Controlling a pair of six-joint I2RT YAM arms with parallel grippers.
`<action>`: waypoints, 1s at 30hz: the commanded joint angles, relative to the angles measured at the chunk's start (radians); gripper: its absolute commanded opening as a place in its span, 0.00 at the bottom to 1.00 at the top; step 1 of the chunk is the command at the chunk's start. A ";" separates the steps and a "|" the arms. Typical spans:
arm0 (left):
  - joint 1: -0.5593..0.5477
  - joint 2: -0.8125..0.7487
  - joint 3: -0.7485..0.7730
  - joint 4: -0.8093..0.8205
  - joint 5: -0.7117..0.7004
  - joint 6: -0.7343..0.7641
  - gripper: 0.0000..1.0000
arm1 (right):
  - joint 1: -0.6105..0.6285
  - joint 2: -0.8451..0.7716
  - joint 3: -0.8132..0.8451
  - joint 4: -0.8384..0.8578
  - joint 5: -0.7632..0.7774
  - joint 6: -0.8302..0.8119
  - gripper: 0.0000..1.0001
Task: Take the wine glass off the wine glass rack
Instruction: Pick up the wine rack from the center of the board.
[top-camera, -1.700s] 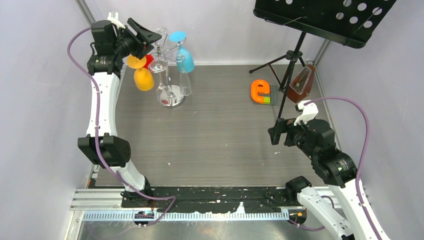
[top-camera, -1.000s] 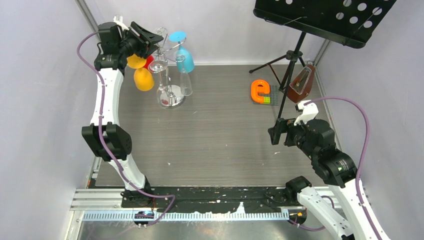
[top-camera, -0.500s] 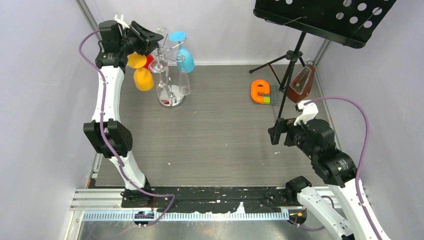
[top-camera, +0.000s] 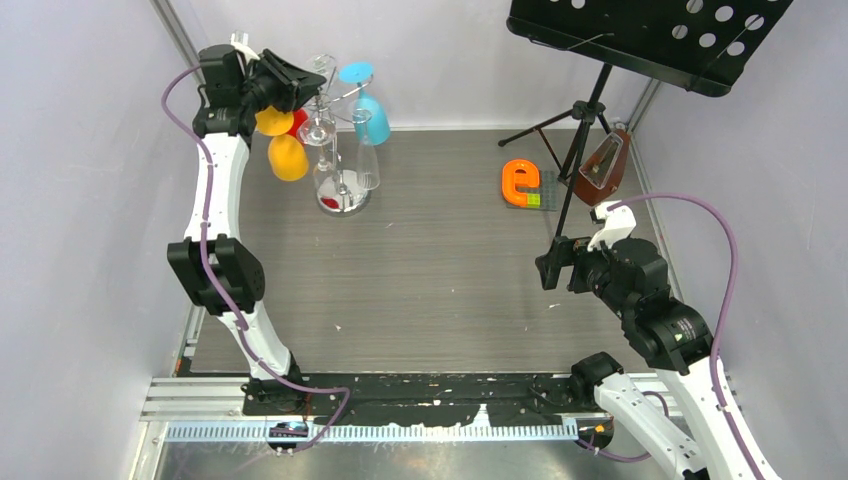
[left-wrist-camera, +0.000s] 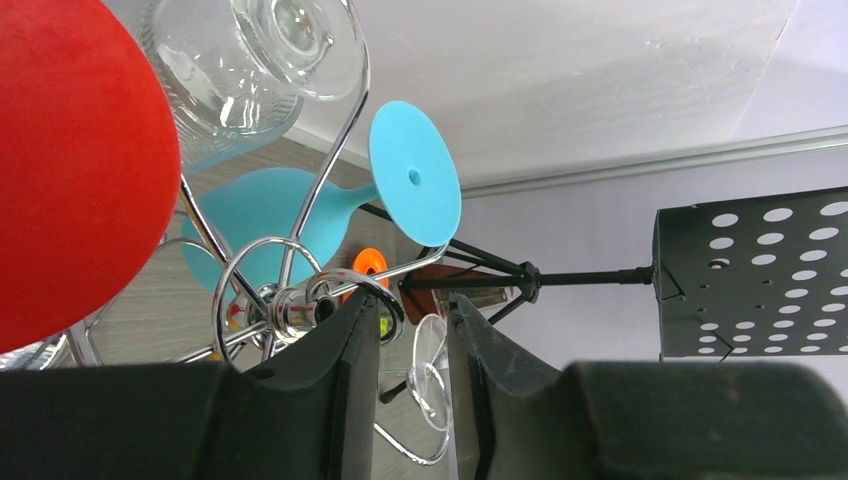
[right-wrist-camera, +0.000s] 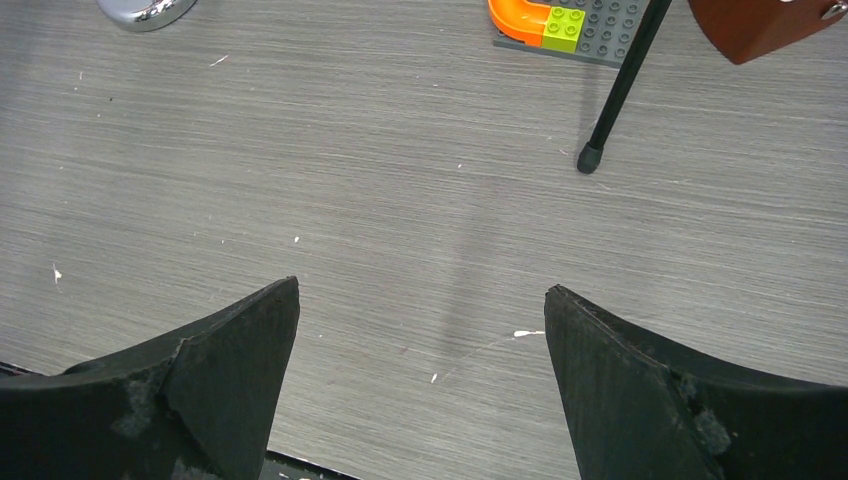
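Where my left claw (left-wrist-camera: 412, 308) reaches in at the top of the wine glass rack (left-wrist-camera: 292, 308), its two matte black, rubbery fingers stand close together with only a narrow slot between them. In that slot, just beyond the tips, shows the thin round foot of a clear wine glass (left-wrist-camera: 432, 372) that hangs on the rack. Whether my pads press on it I cannot tell. Just beside the left finger sits the rack's shiny chrome hub, with wire loops curling out of it. Farther to that side the big smooth foot of a red glass (left-wrist-camera: 70, 170) fills the corner. Beyond it is a ribbed clear glass (left-wrist-camera: 250, 70), and ahead of the tips a matte blue glass (left-wrist-camera: 415, 185) turns its flat disc foot toward me. Off to the other side is the black perforated tray of a music stand (left-wrist-camera: 750, 270).

My right claw (right-wrist-camera: 420, 290), well apart from the rack, hangs with its pointed black fingers spread wide and nothing between them, above the grey wood-grain table (right-wrist-camera: 400, 180). Ahead of it are a rubber-tipped tripod leg (right-wrist-camera: 588, 160) and a grey studded plate (right-wrist-camera: 610, 25) carrying an orange piece.
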 joint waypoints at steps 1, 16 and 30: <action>0.002 0.001 -0.015 0.107 0.040 -0.014 0.27 | 0.004 -0.009 -0.006 0.018 0.009 0.010 0.99; 0.002 0.001 -0.072 0.192 0.084 -0.060 0.00 | 0.003 -0.028 -0.004 0.006 0.014 0.018 0.99; 0.004 -0.034 -0.106 0.375 0.162 -0.188 0.00 | 0.003 -0.043 -0.004 -0.003 0.000 0.030 1.00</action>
